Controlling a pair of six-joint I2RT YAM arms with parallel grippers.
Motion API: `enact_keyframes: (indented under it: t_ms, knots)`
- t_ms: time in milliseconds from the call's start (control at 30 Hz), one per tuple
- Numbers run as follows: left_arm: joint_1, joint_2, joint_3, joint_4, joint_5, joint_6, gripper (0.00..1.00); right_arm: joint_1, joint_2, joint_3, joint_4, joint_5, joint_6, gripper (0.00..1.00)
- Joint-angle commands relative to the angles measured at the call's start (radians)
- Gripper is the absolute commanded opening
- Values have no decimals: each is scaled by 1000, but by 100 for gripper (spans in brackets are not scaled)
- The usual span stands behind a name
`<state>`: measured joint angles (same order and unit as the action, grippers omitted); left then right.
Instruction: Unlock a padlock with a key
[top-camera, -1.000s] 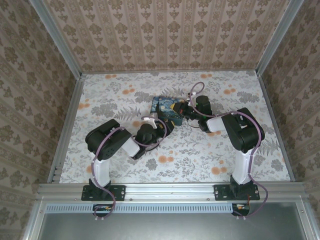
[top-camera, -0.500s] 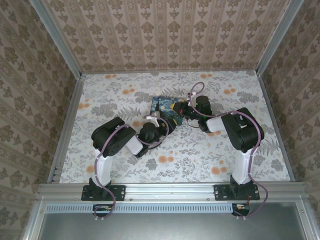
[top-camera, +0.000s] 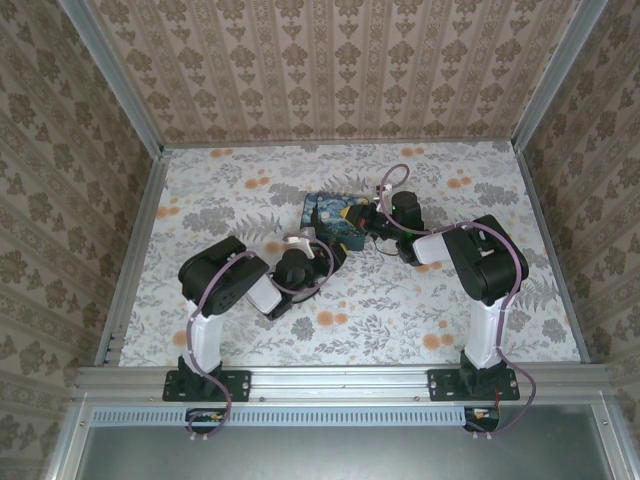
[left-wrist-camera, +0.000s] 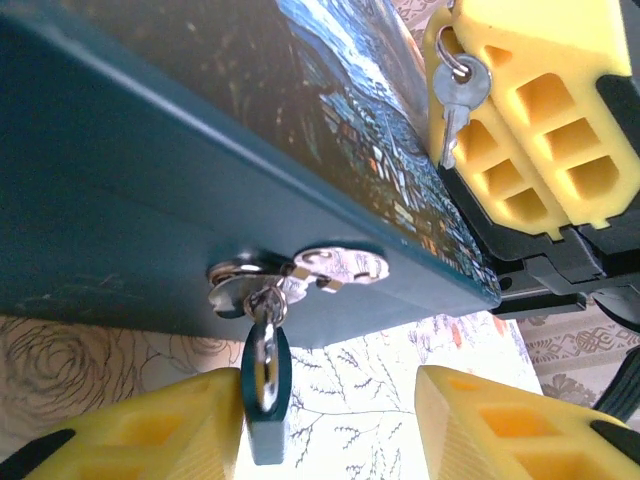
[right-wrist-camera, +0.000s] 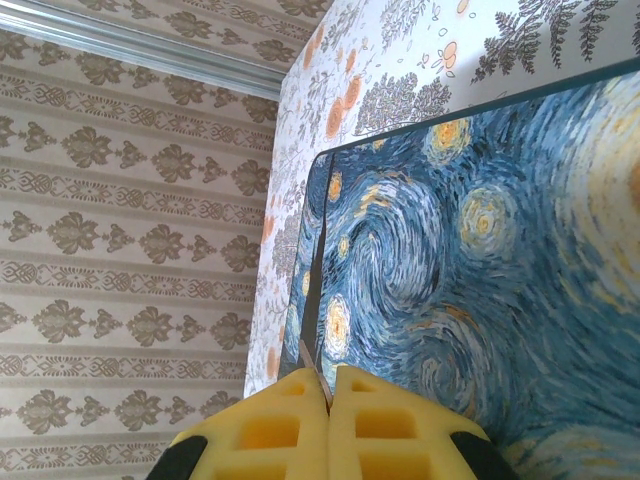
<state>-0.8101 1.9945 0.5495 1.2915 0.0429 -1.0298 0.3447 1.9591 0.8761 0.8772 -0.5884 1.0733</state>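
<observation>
The padlock (left-wrist-camera: 267, 415), a small dark-teal body on a silver shackle, hangs from the metal hasp (left-wrist-camera: 330, 268) on the teal side of the painted-print box (top-camera: 335, 213). My left gripper (left-wrist-camera: 330, 405) is open around it. The padlock rests against the left finger (left-wrist-camera: 150, 425), with a wide gap to the right finger (left-wrist-camera: 500, 420). My right gripper (right-wrist-camera: 330, 375) is shut on the key (right-wrist-camera: 313, 362), whose thin blade edge sticks out between the pads above the box lid. In the left wrist view the key (left-wrist-camera: 455, 95) hangs on a ring from the right gripper's yellow fingers (left-wrist-camera: 540, 110).
The box (right-wrist-camera: 480, 230) stands mid-table on a floral cloth (top-camera: 400, 300). Both arms meet at it, the left gripper (top-camera: 322, 250) at its near side and the right gripper (top-camera: 373, 222) at its right. Patterned walls enclose the table on three sides.
The left arm shifted slightly toward the box and back, staying at the box's near side. The right arm and the box have not moved.
</observation>
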Motion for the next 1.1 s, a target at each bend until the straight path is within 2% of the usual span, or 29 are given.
enact_keyframes:
  t_ms: [0,633,767,1067]
  knots:
    - [2,-52,-7,12,-10,-5,49,12,46,-37,-92,-8,-4,0]
    - [18,76,26,10,5,-42,54,12,49,-35,-89,-7,1,0]
    - [25,88,25,9,2,-44,49,12,50,-35,-89,-7,0,0]
    - [51,105,35,9,16,-47,28,12,48,-38,-83,-8,4,0]
